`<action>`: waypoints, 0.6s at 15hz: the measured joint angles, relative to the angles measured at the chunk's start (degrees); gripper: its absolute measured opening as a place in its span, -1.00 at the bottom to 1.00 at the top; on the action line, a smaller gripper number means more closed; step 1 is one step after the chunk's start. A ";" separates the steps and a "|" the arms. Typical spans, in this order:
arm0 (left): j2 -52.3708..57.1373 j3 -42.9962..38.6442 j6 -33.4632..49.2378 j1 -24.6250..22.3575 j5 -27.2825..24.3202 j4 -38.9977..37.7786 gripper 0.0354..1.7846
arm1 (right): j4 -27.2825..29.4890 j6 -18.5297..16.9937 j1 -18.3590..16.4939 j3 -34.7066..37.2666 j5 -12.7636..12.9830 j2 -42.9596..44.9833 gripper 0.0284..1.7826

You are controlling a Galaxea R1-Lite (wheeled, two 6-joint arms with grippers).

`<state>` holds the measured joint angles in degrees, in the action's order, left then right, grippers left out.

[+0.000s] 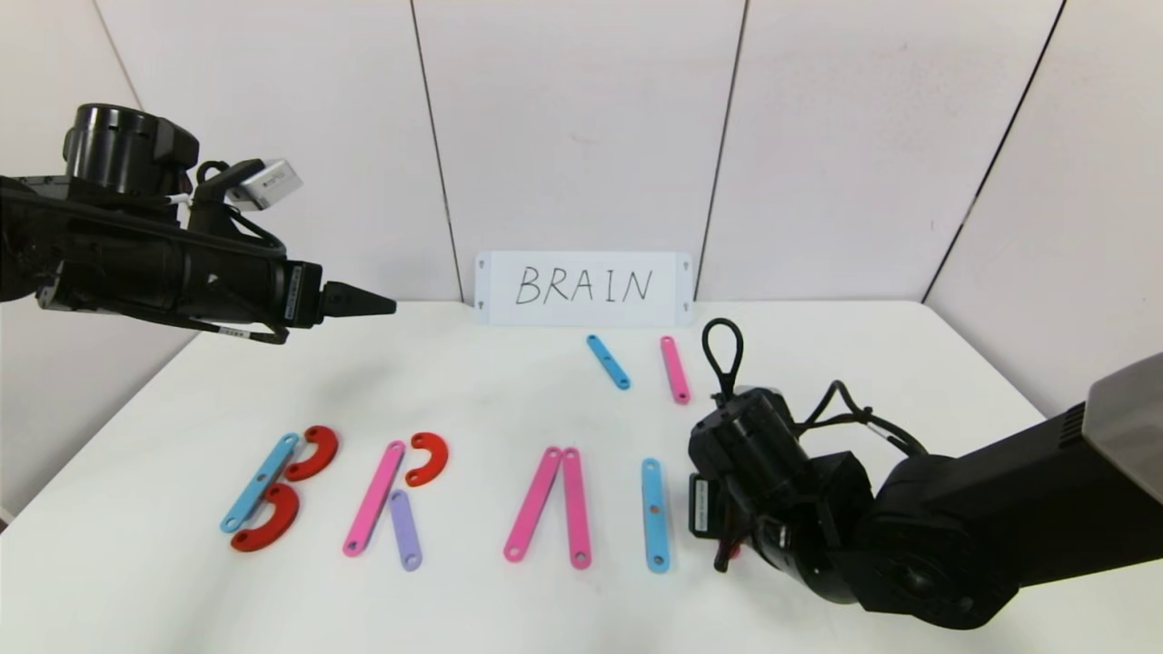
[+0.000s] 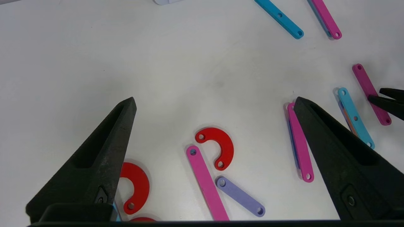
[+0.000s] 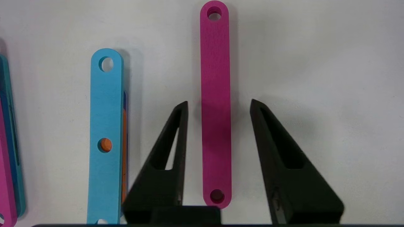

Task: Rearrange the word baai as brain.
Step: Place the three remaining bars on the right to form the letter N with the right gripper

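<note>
On the white table (image 1: 509, 391) the pieces read B, R, A, I: a blue strip (image 1: 260, 481) with two red curves (image 1: 313, 452); a pink strip (image 1: 373, 498), red curve (image 1: 427, 458) and purple strip (image 1: 405, 530); two pink strips (image 1: 533, 502) meeting at the top; one blue strip (image 1: 654, 514). My right gripper (image 3: 220, 101) is low, just right of that blue strip (image 3: 106, 104), open around a dark pink strip (image 3: 216, 63) lying flat, with a gap on each side. My left gripper (image 2: 214, 99) hangs open and empty, high over the left of the table.
A white card (image 1: 584, 287) with handwritten BRAIN leans on the back wall. In front of it lie a spare blue strip (image 1: 608, 361) and a spare pink strip (image 1: 675, 369). My right arm (image 1: 954, 527) covers the table's front right.
</note>
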<state>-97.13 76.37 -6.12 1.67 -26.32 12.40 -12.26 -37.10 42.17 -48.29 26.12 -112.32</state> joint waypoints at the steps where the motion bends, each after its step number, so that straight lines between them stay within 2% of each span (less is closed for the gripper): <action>1: 0.00 0.00 0.00 0.00 0.00 0.02 0.95 | -0.02 0.02 -0.02 0.06 0.00 0.02 0.04; 4: -0.07 -0.02 0.01 0.00 0.00 0.00 0.95 | 0.02 0.05 -0.41 0.22 0.00 0.28 0.59; 6: -0.07 -0.02 0.01 0.00 0.00 0.02 0.95 | 0.04 0.55 -0.50 0.52 0.00 0.85 0.82; 9: -0.05 -0.02 0.06 0.00 0.02 0.02 0.95 | 0.09 1.68 -0.50 0.77 -0.38 2.51 0.95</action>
<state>-97.18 76.35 -6.06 1.67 -26.30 12.42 -12.18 -35.41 41.67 -47.52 25.75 -109.81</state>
